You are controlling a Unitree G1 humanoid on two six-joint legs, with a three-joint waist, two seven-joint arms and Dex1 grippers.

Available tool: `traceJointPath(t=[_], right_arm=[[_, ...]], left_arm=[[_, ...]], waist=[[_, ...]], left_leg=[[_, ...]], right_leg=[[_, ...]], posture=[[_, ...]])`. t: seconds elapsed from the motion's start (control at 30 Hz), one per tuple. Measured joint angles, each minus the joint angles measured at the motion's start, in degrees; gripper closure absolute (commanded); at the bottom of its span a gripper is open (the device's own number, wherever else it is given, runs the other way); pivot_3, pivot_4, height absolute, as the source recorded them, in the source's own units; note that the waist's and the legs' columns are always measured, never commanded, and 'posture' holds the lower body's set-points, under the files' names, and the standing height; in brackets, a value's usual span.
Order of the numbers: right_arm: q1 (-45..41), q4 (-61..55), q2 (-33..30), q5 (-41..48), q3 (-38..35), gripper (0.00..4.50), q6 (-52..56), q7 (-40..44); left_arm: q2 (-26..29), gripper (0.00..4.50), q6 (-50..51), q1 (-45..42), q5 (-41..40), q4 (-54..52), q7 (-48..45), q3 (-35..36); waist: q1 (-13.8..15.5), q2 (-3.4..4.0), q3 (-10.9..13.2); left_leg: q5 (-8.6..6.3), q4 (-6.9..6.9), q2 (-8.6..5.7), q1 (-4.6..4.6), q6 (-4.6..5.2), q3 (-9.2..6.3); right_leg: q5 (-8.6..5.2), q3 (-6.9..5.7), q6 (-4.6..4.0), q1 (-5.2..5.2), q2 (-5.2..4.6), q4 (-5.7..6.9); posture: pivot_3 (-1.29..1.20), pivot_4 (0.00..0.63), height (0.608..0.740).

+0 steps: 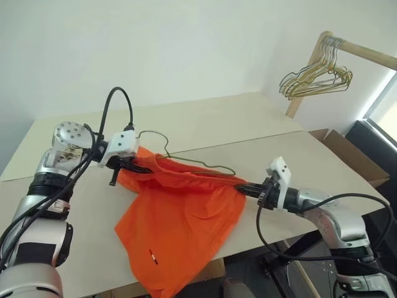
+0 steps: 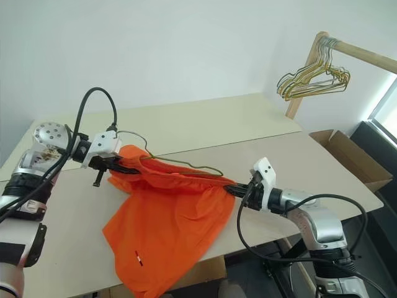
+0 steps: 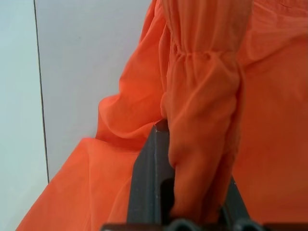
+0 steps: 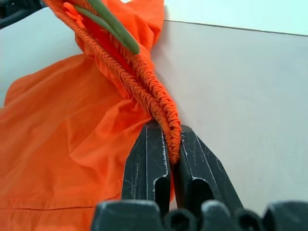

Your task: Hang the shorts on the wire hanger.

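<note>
The bright orange shorts [image 1: 180, 217] hang stretched between my two grippers above the pale table [image 1: 211, 124], their legs drooping onto the tabletop. My left gripper [image 1: 138, 166] is shut on the left end of the gathered waistband [image 3: 202, 110]. My right gripper [image 1: 244, 186] is shut on the right end, where the elastic [image 4: 159, 103] runs in between its fingers [image 4: 149, 163]. The wire hanger [image 1: 208, 165], thin and dark olive, lies along the top of the waistband. Its hook curves up beside my left gripper, and its wire [image 4: 110, 21] shows against the fabric in the right wrist view.
A bunch of pale gold wire hangers [image 1: 316, 77] hangs from a wooden rail [image 1: 366, 53] at the far right. An open cardboard box [image 1: 350, 155] sits past the table's right edge. A seam [image 1: 260, 138] runs across the tabletop behind the shorts.
</note>
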Motion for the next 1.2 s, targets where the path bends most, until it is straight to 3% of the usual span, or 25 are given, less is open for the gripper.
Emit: traceJointPath(t=[0.43,0.67,0.8,1.13,1.2], right_arm=[[-1.8,0.6,-4.5,0.9,0.0,4.45,0.1,2.5],[-2.8,-4.1,-6.2,0.8,0.1,4.45,-0.5,3.6],[-5.1,-9.4,-6.9,-0.2,2.8,3.45,-0.7,3.8],[-5.5,-9.9,-10.5,-3.9,4.3,0.01,-0.7,2.3],[-5.9,-9.4,-10.7,-5.0,4.3,0.01,-0.6,1.3]], left_arm=[[-0.1,4.50,-9.2,-0.3,8.4,8.0,3.8,-3.4],[-3.2,4.50,-9.3,-1.4,10.1,9.5,6.7,-3.7],[-7.5,4.50,-7.4,-2.6,10.0,9.8,8.4,-3.6],[-9.4,4.50,-5.5,-4.8,9.3,9.9,7.6,-2.9],[-9.4,4.50,-5.3,-4.8,8.6,9.9,6.7,-2.8]], waist=[[0.8,-0.01,0.0],[0.8,-0.01,0.0],[0.7,-0.02,0.0],[0.5,-0.02,0.0],[0.5,-0.02,0.0]], left_leg=[[-0.02,0.00,0.01,-0.04,0.03,0.06],[-0.02,0.00,0.00,-0.06,0.04,0.06],[-0.03,0.00,0.01,-0.07,0.05,0.06],[-0.03,0.00,0.03,-0.08,0.06,0.08],[-0.03,0.00,0.02,-0.08,0.06,0.08]], right_leg=[[0.00,-0.01,0.00,0.02,0.00,-0.48],[0.01,-0.01,0.01,0.01,-0.03,-0.48],[0.01,-0.03,0.01,0.01,-0.02,-0.51],[0.01,-0.01,0.01,-0.01,-0.02,-0.51],[0.01,-0.01,0.01,-0.01,-0.03,-0.51]], posture=[[-0.10,0.000,0.740],[-0.11,0.000,0.740],[-0.12,0.000,0.740],[-0.14,0.000,0.740],[-0.15,0.000,0.740]])
